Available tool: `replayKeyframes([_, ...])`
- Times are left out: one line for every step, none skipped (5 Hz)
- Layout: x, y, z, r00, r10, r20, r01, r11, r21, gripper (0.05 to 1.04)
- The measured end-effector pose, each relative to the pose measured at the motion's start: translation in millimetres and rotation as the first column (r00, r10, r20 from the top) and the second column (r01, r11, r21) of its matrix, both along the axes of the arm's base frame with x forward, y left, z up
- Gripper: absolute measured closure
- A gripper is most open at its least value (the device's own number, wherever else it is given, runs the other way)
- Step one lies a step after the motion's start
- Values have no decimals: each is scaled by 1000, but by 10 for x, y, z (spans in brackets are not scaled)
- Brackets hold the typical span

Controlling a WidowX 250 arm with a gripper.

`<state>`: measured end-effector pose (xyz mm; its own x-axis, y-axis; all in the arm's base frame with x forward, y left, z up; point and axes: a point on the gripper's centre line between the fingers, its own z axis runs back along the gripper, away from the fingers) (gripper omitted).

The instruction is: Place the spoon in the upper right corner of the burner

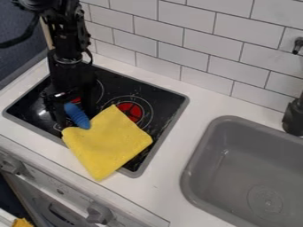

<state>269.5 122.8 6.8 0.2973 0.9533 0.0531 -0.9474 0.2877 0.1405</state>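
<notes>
The black gripper (75, 119) was positioned above the left part of the black cooktop (167, 103), with the arm extended over it from the upper left of the camera view. The pincer was spread wide, its two fingers set apart on either side of a blue ribbed thing (78, 116). By its form this might be taken for the spoon's handle, but its identity could not be made certain. Whether it was touched by the fingers could not be told either. It was seen slanted over the cooktop's left part, its lower end placed just beside a yellow cloth (106, 141).

The cloth was spread over the near part of the cooktop, and its lowest corner was laid past the near edge, over the white counter (168, 166). Near the cooktop's middle, a red burner mark (130, 111) was partly covered by the cloth; another, farther left, was partly hidden by the gripper. A grey sink (195, 168) was set into the counter to the right of the cooktop, with a dark faucet (293, 117) mounted beyond it. The cooktop was backed by a white tiled wall (183, 52), and control knobs (99, 213) were fitted below its near side.
</notes>
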Motion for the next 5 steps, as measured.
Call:
replayKeyframes([-15,-16,-52,1000,0,-18,-1,1000,-10,83])
replayKeyframes([-6,-49,-70,999,-46,19,47,998,-33,117])
replayKeyframes([5,-34,-102,995,-82,56,84,996,-24,393])
replayKeyframes([-6,-51,-92,993,-89,78,92,995,-37,642])
replayKeyframes([-43,-74,-94,992,-94,83,99,994,-53,650])
